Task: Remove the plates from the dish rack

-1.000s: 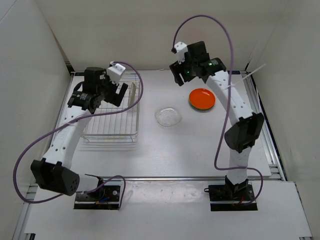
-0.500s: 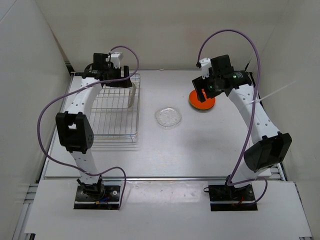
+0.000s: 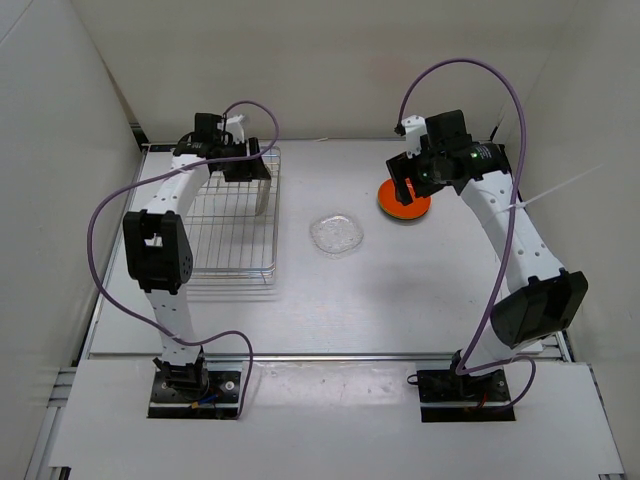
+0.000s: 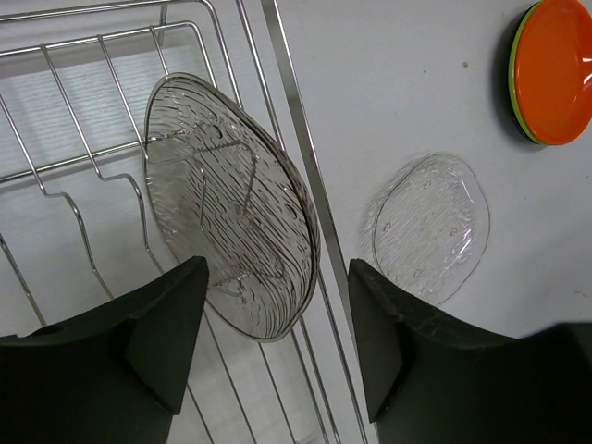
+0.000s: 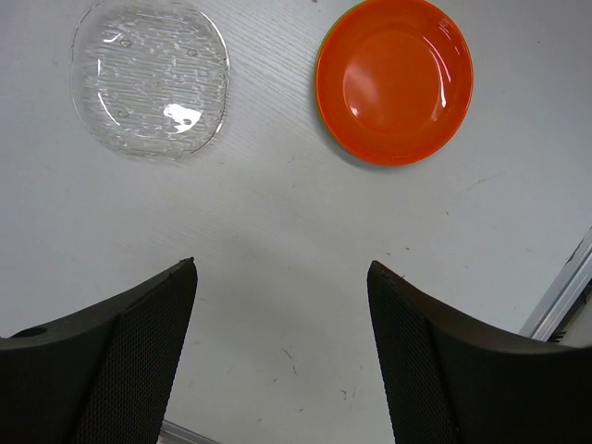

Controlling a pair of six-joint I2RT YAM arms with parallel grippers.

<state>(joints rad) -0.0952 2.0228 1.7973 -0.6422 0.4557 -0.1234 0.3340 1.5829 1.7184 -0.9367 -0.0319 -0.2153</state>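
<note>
The left wrist view shows a clear plate [image 4: 231, 208] standing tilted on edge in the dish rack [image 4: 111, 139], by its right wall, at the far left of the desk [image 3: 400, 290]. The left claw [image 4: 276, 324] is spread, with the plate's lower rim between its fingers [image 4: 157, 333]. A second clear plate [image 3: 336, 234] lies flat at desk centre, bare surface around it. The orange plate [image 5: 395, 79] sits far right, a green rim [image 4: 514, 74] beneath it. The right claw [image 5: 282, 342] is spread over bare desk, holding nothing.

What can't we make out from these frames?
- Top view: the right claw covers the orange plate's far edge; what lies under it is hidden.
- Left wrist: that stack is cut by the frame's right edge; only the green plate's rim shows.
- Top view: the left claw hides the dish rack's far end.
</note>
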